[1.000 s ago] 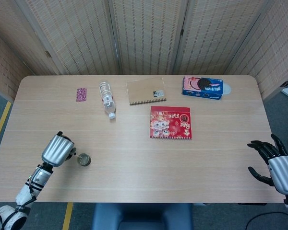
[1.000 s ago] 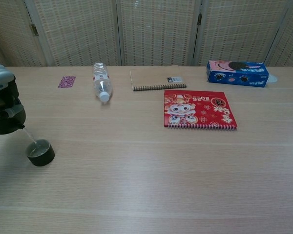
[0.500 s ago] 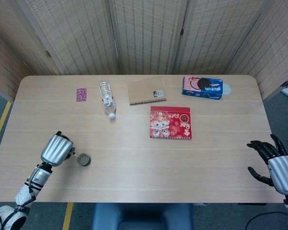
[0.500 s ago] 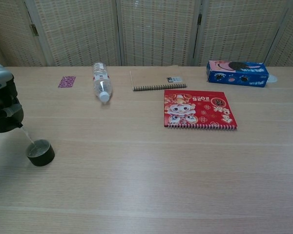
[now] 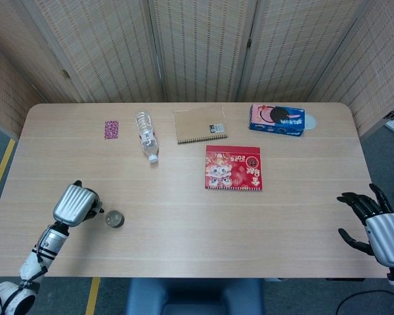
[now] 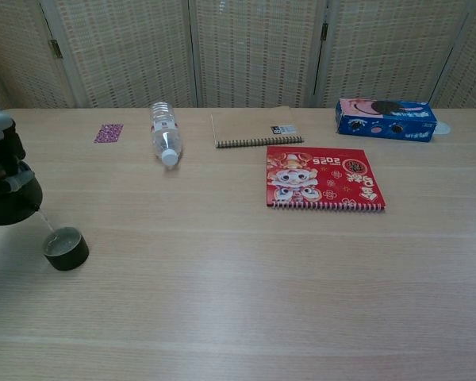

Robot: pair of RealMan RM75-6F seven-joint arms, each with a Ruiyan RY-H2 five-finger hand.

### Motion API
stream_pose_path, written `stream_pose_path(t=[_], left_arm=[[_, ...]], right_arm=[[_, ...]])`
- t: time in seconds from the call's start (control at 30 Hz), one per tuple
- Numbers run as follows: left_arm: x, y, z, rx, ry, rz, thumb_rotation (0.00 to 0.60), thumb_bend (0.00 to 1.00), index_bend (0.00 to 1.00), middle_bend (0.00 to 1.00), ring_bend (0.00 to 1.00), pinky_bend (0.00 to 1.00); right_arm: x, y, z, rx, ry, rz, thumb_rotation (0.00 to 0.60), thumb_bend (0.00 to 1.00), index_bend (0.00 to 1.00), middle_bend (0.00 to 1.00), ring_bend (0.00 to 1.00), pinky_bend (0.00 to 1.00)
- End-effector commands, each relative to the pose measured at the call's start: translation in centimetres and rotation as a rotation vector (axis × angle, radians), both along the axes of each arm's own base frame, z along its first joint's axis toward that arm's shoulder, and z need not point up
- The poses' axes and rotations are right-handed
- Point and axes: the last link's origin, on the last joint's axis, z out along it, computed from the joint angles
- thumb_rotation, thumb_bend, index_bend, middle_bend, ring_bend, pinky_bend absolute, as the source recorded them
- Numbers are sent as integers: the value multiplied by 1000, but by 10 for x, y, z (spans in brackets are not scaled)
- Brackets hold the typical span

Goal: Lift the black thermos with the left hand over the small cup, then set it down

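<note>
Left hand (image 5: 74, 205) sits near the table's (image 5: 184, 230) front-left corner, fingers wrapped around the black thermos (image 6: 8, 198). Chest view: thermos is tilted, mouth toward the small cup (image 6: 65, 248), a thin stream running from its lip into the cup. Thermos is off the table surface, up and to the left of the cup; not touching it. The cup stands upright just right of the hand, with bare wood in front of it and to its right.

Further back, near the far edge: a small pink card (image 5: 111, 129), then a clear water bottle (image 5: 146, 135) lying on its side, cap pointing toward the front. Right of it, a tan spiral notebook (image 5: 199, 124) lies flat. Just in front and right of that, a red spiral calendar (image 5: 233, 168), apart from the notebook. A blue biscuit box (image 5: 276, 119) lies at the far right, close to the back edge.

A wide band of bare tabletop runs across the front half, from the cup to the right edge.

Right hand (image 5: 374, 223) is at the front-right edge, well apart from all objects, fingers spread and holding nothing.
</note>
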Motion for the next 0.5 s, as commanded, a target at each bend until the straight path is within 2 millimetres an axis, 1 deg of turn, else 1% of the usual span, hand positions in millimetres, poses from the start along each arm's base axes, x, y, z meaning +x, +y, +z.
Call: stream_pose_path(t=[0.03, 0.27, 0.43, 0.5], left_arm=[[-6, 3, 1, -20, -99, 53, 555, 500, 1000, 1000, 926, 534], [-8, 12, 4, -41, -315, 124, 555, 500, 1000, 1000, 923, 524], [-9, 22, 8, -43, -417, 166, 560, 499, 1000, 1000, 921, 507], [-9, 27, 9, -44, -452, 186, 561, 498, 1000, 1000, 919, 484]], right_arm=[[0, 0, 0, -2, 0, 0, 600, 274, 231, 260, 243, 37], [-1, 0, 0, -4, -2, -5, 600, 273, 231, 261, 243, 37], [-2, -1, 1, -7, -2, -8, 600, 273, 231, 261, 245, 37], [-3, -1, 1, -9, -2, -10, 600, 273, 231, 262, 245, 37]])
